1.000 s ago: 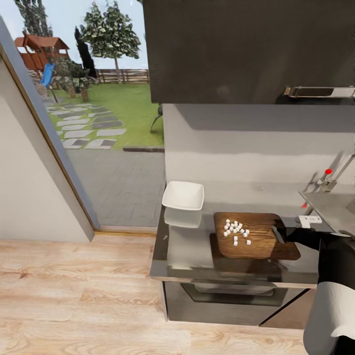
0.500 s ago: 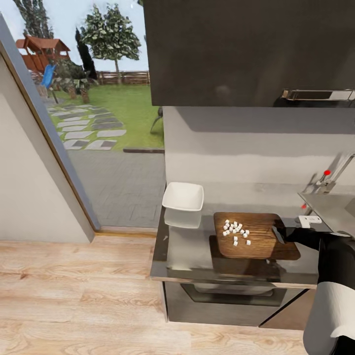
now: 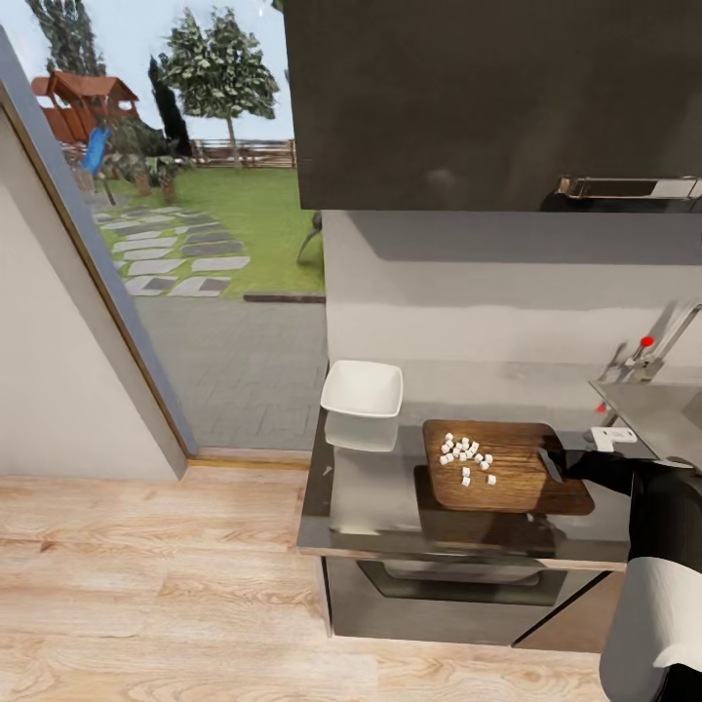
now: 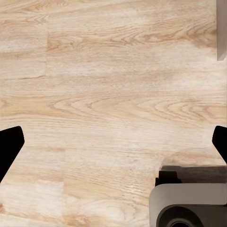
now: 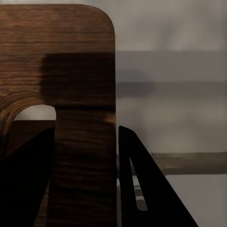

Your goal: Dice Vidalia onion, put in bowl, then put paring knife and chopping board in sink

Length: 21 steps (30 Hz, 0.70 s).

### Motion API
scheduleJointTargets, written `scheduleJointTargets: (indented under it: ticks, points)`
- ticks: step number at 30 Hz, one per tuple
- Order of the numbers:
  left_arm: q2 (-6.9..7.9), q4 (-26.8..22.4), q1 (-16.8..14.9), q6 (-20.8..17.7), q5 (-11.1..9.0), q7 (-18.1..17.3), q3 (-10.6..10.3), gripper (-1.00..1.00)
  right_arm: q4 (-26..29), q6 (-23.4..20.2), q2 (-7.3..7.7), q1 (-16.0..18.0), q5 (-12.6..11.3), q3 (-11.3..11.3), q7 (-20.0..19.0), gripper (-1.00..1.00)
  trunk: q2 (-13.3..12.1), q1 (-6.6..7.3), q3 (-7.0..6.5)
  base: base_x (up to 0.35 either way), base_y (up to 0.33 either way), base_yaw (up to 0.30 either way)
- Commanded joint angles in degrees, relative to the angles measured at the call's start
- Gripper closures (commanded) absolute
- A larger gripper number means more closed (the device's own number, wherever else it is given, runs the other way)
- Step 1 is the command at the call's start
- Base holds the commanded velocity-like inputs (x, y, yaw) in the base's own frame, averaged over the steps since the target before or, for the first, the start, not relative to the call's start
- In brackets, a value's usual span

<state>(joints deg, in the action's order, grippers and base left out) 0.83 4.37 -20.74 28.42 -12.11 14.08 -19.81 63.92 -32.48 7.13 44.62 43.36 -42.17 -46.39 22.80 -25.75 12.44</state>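
Head view: the chopping board (image 3: 507, 468) is held flat above the countertop (image 3: 366, 497), long way left-right; the white onion bits (image 3: 466, 456) sit on it; the bowl (image 3: 363, 388) is near its far left corner; the right gripper (image 3: 558, 462) holds the board's right end, sink (image 3: 655, 414) just beyond.

Left wrist view: fingers (image 4: 9, 146) spread wide, nothing btwn, over the wood floor (image 4: 104, 94).

Right wrist view: fingers (image 5: 146, 189) pinch the board by its handle hole; nothing in the way twd the bowl.

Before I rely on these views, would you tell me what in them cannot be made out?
- Sink: cut off by the head view's right edge, basin unseen.
- Onion pieces: too small to count.
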Motion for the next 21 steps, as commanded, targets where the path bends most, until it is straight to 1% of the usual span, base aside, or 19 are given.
scheduleJointTargets:
  ticks: [1, 13, 21]
  points:
    - [-0.04, 0.2, -0.1, 0.3, -0.4, 0.1, -0.5, -1.00, 0.1, -0.2, -0.01, 0.1, 0.4, -0.1, -0.5, 1.00, 0.1, -0.03, 0.11, 0.000, 0.000, 0.000]
    - [-0.04, 0.2, -0.1, 0.3, -0.4, 0.1, -0.5, -1.00, 0.2, -0.2, 0.07, 0.1, 0.8, -0.1, -0.7, 1.00, 0.1, -0.03, 0.10, 0.000, 0.000, 0.000]
    - [-0.04, 0.2, -0.1, 0.3, -0.4, 0.1, -0.5, -1.00, 0.2, -0.2, 0.07, 0.1, 0.8, 0.0, -0.8, 1.00, 0.1, -0.03, -0.40, 0.000, 0.000, 0.000]
